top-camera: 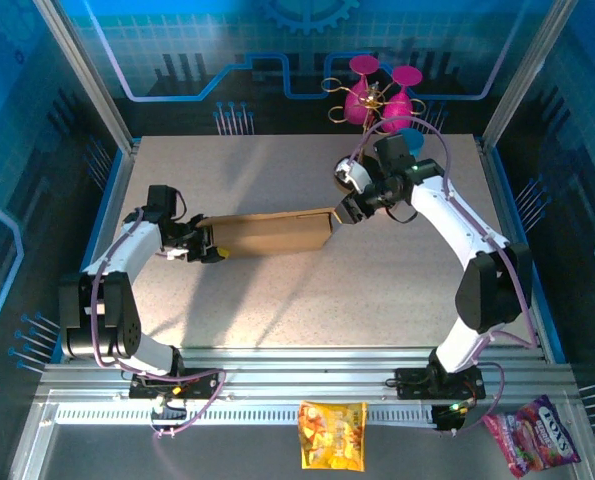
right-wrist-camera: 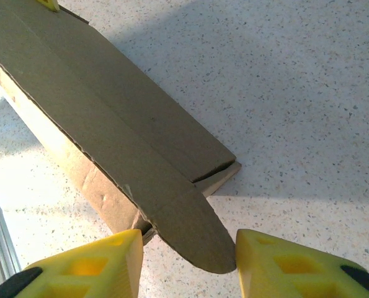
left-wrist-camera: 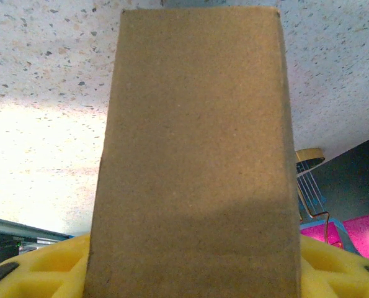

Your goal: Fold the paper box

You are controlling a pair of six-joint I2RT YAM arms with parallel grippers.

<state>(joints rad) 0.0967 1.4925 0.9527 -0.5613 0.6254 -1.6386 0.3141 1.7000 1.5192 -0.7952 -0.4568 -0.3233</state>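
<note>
Held up by the left gripper above the speckled worktop (top-camera: 307, 300), a little left of centre, the paper box (top-camera: 272, 232) is running its long axis left to right, one short end pointing at each arm. The left gripper (top-camera: 209, 250) is sitting at the box's left end. In the left wrist view its yellow fingers (left-wrist-camera: 41, 267) are standing wide on either side of the cardboard, pressing it. The right gripper (top-camera: 343, 212) is hovering at the right end with its fingers (right-wrist-camera: 97, 264) spread, the rounded tip of a flap (right-wrist-camera: 196, 242) lying between them without being pinched.
</note>
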